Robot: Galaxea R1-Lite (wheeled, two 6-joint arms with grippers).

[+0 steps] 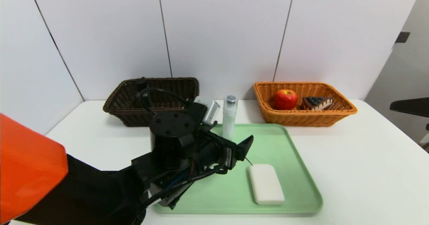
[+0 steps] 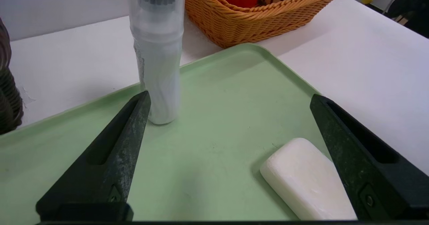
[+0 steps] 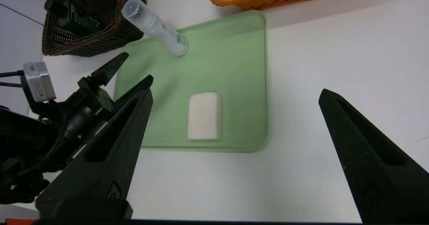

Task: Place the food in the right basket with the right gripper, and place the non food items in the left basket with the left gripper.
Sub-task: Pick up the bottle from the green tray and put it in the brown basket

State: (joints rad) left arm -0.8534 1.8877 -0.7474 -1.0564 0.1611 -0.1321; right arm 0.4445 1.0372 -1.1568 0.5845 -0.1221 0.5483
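- The left gripper [image 2: 231, 99] is hovering low over the green tray [image 2: 218, 84], its fingers [image 2: 130, 124] standing wide apart and holding nothing.
- A white soap bar [image 2: 306, 178] is lying flat on the tray just inside the one finger, near its base.
- A clear spray bottle [image 2: 159, 64] is standing upright on the tray just beyond the other fingertip; whether they touch I cannot tell.
- The orange basket [image 1: 303, 116] is sitting farther off, holding an apple [image 1: 285, 99] and a cake slice [image 1: 316, 102].
- The dark basket [image 1: 134, 114] is sitting beyond the left arm, holding a dark object too hidden to identify.
- The right gripper [image 3: 234, 99] is hanging high above the table [image 3: 335, 67], fingers spread wide, empty.
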